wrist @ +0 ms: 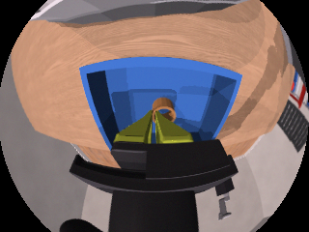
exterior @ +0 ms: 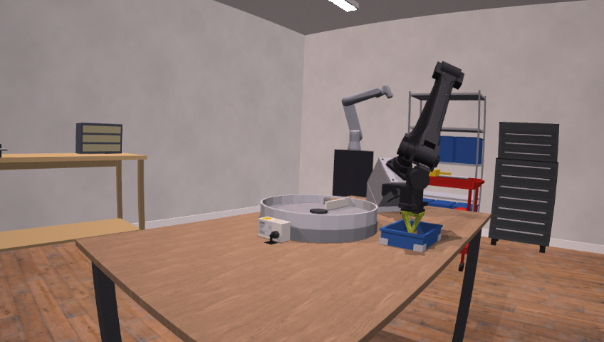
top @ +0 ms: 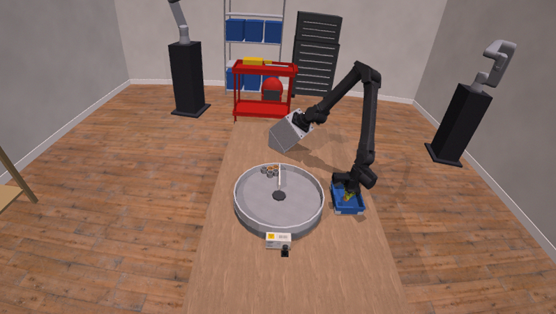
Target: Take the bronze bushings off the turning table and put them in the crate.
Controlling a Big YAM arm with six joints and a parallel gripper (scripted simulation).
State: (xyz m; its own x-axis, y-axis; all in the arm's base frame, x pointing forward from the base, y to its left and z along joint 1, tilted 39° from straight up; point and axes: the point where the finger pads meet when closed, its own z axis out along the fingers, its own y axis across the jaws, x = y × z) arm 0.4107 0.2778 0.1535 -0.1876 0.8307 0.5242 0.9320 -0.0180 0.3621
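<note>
My gripper (top: 348,196) (exterior: 411,231) (wrist: 154,113) reaches down into the blue crate (top: 358,207) (exterior: 396,234) (wrist: 103,100) and is shut on a bronze bushing (wrist: 164,106) (top: 347,200), held low inside the crate. The grey turning table (top: 246,200) (exterior: 339,220) lies left of the crate. At its far rim, left of a pale divider bar (top: 279,175) (exterior: 337,204), stands a small cluster of bushings (top: 269,170), mostly steel with two bronze bushings (top: 275,167) among them. The crate's floor around the held bushing shows bare.
A grey angled mount that carries my arm stands behind the turning table. A small white control box (top: 278,240) (exterior: 273,229) sits at the turning table's front edge. The table's right edge runs just beyond the crate.
</note>
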